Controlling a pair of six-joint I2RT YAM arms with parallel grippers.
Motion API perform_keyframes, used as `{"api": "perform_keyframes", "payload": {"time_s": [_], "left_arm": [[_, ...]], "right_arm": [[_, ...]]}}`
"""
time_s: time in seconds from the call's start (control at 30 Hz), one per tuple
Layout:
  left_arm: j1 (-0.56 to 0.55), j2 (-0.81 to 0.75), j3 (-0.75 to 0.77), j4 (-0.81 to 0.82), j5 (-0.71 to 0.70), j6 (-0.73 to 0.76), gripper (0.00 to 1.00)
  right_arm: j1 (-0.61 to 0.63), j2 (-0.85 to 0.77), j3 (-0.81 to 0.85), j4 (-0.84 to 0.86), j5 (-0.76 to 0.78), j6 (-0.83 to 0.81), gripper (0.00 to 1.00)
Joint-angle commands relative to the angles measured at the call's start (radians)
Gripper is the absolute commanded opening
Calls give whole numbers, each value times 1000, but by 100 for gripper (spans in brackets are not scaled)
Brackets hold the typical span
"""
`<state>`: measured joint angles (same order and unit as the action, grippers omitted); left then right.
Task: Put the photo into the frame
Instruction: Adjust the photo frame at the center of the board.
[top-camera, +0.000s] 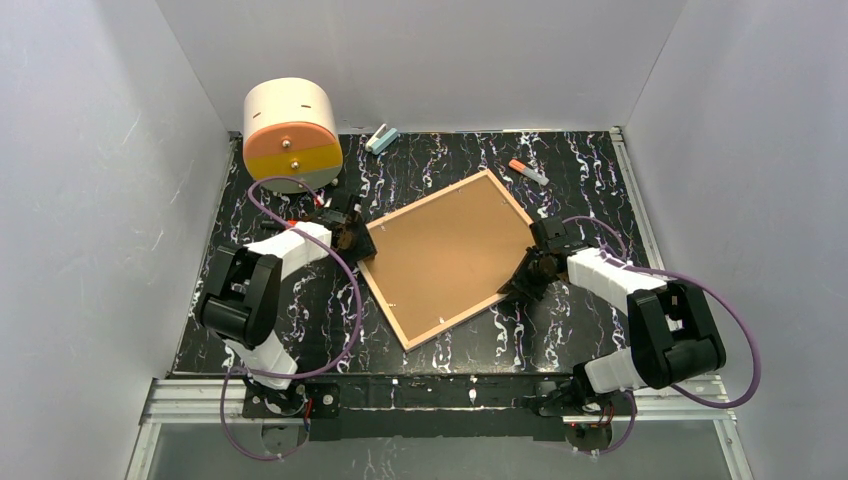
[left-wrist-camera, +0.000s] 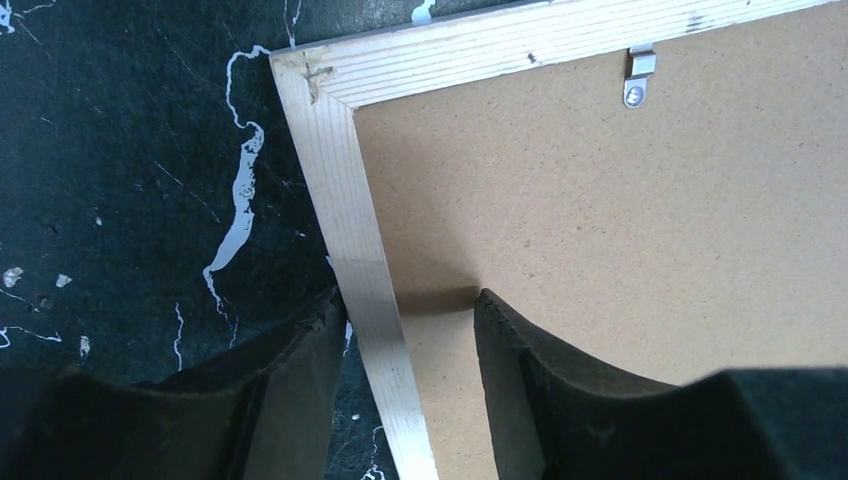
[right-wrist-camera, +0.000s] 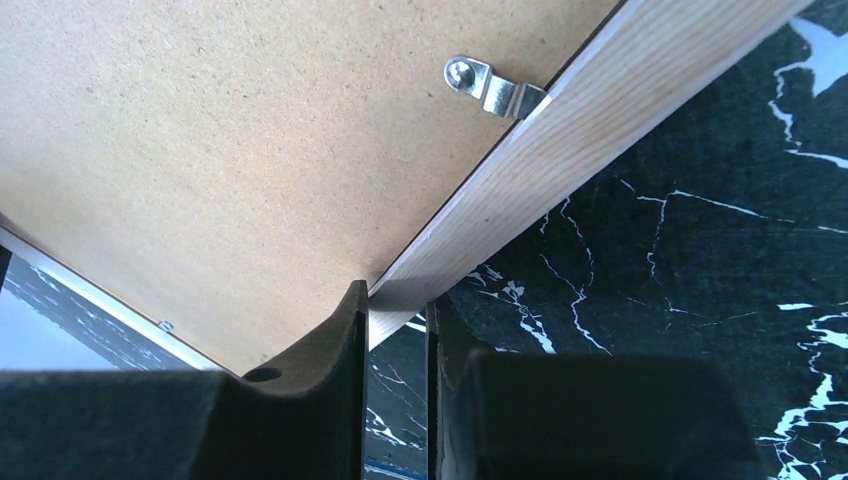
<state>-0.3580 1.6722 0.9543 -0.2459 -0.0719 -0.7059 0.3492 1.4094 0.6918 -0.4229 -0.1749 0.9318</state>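
Observation:
The frame (top-camera: 460, 322) lies back-up on the black marbled table, a light wood rim around the brown backing board (top-camera: 445, 255). The photo is hidden. My left gripper (top-camera: 355, 240) is at the frame's left corner. In the left wrist view it (left-wrist-camera: 410, 310) is open and straddles the rim (left-wrist-camera: 350, 220), one finger outside it and one over the board (left-wrist-camera: 620, 230). My right gripper (top-camera: 530, 272) is at the right corner. In the right wrist view it (right-wrist-camera: 398, 310) is shut on the rim (right-wrist-camera: 600, 110) beside the board (right-wrist-camera: 220, 150).
A cream and yellow cylinder (top-camera: 290, 135) stands at the back left. A small light-blue object (top-camera: 381, 138) and an orange-capped marker (top-camera: 528, 172) lie near the back wall. Metal clips (left-wrist-camera: 638, 80) (right-wrist-camera: 490, 88) hold the board. White walls close three sides.

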Motion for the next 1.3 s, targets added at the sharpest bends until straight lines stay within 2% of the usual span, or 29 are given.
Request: {"api": "perform_keyframes", "payload": {"time_s": [0.0, 0.2, 0.33, 0.5, 0.57, 0.6, 0.67, 0.7, 0.77, 0.9, 1.07, 1.13, 1.27], "left_arm": [[-24, -18, -22, -6, 24, 14, 50], [-22, -56, -31, -29, -36, 44, 61], [-22, -113, -24, -71, -116, 92, 69], [-10, -213, 1, -136, -237, 203, 89], [5, -237, 8, -131, -238, 256, 98], [12, -235, 19, -128, -235, 284, 98], [22, -217, 44, -113, -202, 335, 98], [30, -190, 55, -102, -157, 355, 99], [35, -147, 78, -89, -57, 374, 97], [36, -61, 89, -29, 195, 366, 84], [36, -32, 45, 66, 358, 319, 76], [34, -19, 41, 99, 399, 327, 71], [25, 28, 85, 100, 383, 390, 59]], "right_arm": [[52, -9, 43, 7, -122, -107, 10], [49, 32, 78, -37, -34, -130, 10], [10, 70, 111, -87, 1, -226, 10], [-43, 92, 169, -188, 37, -358, 13], [-52, 94, 203, -238, 79, -371, 23], [-53, 87, 226, -256, 97, -368, 35], [-53, 61, 262, -278, 126, -359, 57], [-53, 50, 283, -280, 140, -357, 63], [-53, 38, 324, -266, 150, -353, 67], [-51, 93, 452, -269, 119, -352, 68], [23, 218, 604, -225, 67, -297, 65], [65, 268, 670, -225, 72, -271, 63], [131, 329, 697, -200, 63, -225, 61]]}}
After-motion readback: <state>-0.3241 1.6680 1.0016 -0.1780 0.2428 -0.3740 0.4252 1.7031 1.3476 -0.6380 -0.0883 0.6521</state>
